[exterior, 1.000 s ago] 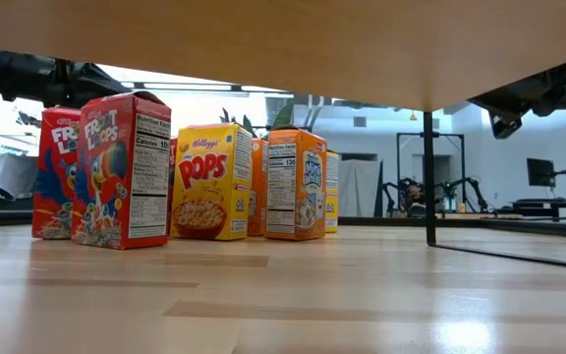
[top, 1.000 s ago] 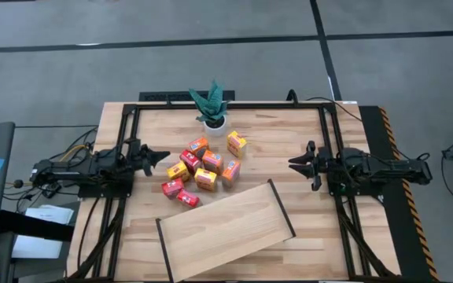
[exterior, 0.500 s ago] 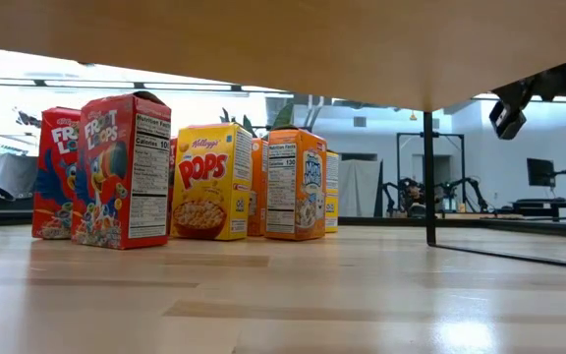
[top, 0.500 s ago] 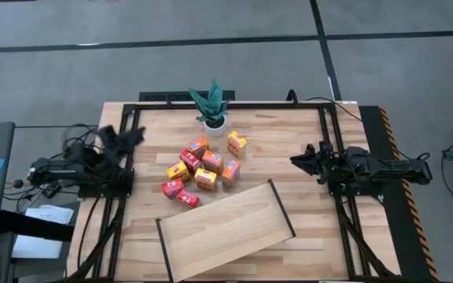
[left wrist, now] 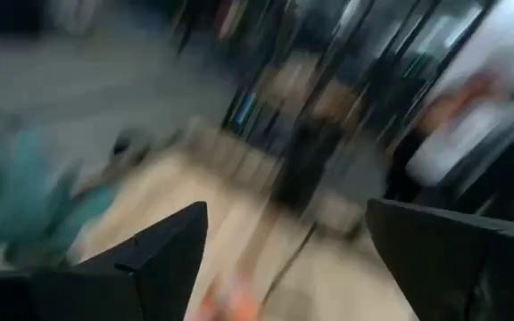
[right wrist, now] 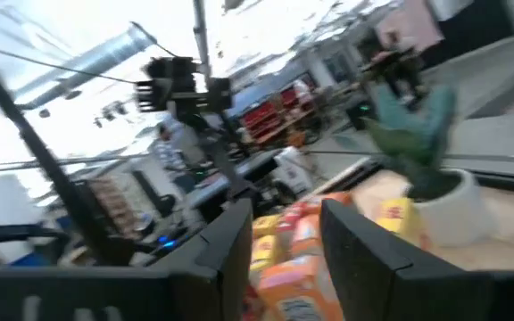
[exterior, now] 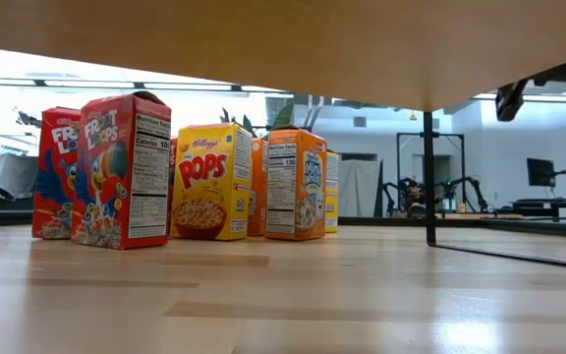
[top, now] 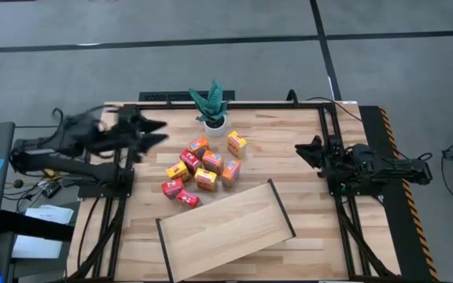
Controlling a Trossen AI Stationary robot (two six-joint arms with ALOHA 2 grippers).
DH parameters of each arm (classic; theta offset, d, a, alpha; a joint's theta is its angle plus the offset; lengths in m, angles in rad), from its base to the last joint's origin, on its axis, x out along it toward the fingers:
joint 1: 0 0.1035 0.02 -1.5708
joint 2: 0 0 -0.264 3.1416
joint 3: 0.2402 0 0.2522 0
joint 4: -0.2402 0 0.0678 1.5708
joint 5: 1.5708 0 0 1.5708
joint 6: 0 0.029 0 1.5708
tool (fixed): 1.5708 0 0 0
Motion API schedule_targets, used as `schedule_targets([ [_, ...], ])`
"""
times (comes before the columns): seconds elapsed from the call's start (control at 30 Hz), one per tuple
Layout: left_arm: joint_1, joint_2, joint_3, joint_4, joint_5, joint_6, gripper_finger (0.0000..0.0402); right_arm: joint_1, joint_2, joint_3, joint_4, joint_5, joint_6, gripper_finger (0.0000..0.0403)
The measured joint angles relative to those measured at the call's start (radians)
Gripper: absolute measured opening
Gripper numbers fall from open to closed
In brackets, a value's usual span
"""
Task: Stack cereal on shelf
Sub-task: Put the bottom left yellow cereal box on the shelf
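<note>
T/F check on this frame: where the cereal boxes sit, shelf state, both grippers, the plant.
1. The shelf board has no cereal boxes on it. True.
2. The left gripper holds a red box. False: it is open and holds nothing, at the table's left edge.
3. The potted plant stands at the table's far edge, behind the boxes. True.
4. The right gripper is touching the boxes. False: it is well apart from them, near the right edge.
5. The boxes lie flat. False: the low view shows them upright.
</note>
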Motion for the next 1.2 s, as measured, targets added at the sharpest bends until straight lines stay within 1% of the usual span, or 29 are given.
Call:
schedule_targets([
  [0.1, 0.000, 0.159, 0.198, -0.351, 0.000, -0.019, 0.0299, 0.000, 0.000, 0.000, -0.056, 0.021, 0.000, 0.0200],
  [0.2, 0.000, 0.291, 0.347, -0.614, 0.024, -0.009, 0.0298, 0.000, 0.000, 0.000, -0.099, 0.031, 0.000, 0.0229],
  [0.23, 0.001, 0.330, 0.383, -0.683, 0.036, -0.001, 0.0297, 0.000, 0.000, 0.001, -0.112, 0.031, 0.000, 0.0236],
  [0.3, 0.001, 0.397, 0.434, -0.769, 0.055, 0.014, 0.0296, 0.000, 0.000, 0.001, -0.133, 0.031, 0.000, 0.0248],
  [0.37, 0.001, 0.443, 0.448, -0.827, 0.075, 0.028, 0.0296, 0.000, 0.000, 0.002, -0.140, 0.031, 0.000, 0.0254],
  [0.5, 0.001, 0.500, 0.406, -0.839, 0.120, 0.058, 0.0296, 0.000, 0.000, 0.002, -0.147, 0.031, 0.000, 0.0255],
  [0.63, 0.001, 0.518, 0.333, -0.829, 0.113, 0.073, 0.0296, 0.000, 0.000, 0.002, -0.174, 0.031, 0.000, 0.0255],
  [0.8, 0.001, 0.476, 0.208, -0.755, 0.095, 0.061, 0.0296, 0.000, 0.000, 0.002, -0.195, 0.031, 0.000, 0.0255],
  [1.0, 0.001, 0.416, 0.061, -0.642, 0.008, 0.055, 0.0296, 0.000, 0.000, 0.003, -0.219, 0.031, 0.000, 0.0255],
  [1.2, -0.004, 0.413, -0.040, -0.521, 0.032, 0.061, 0.0296, 0.000, 0.000, 0.003, -0.226, 0.031, 0.000, 0.0255],
])
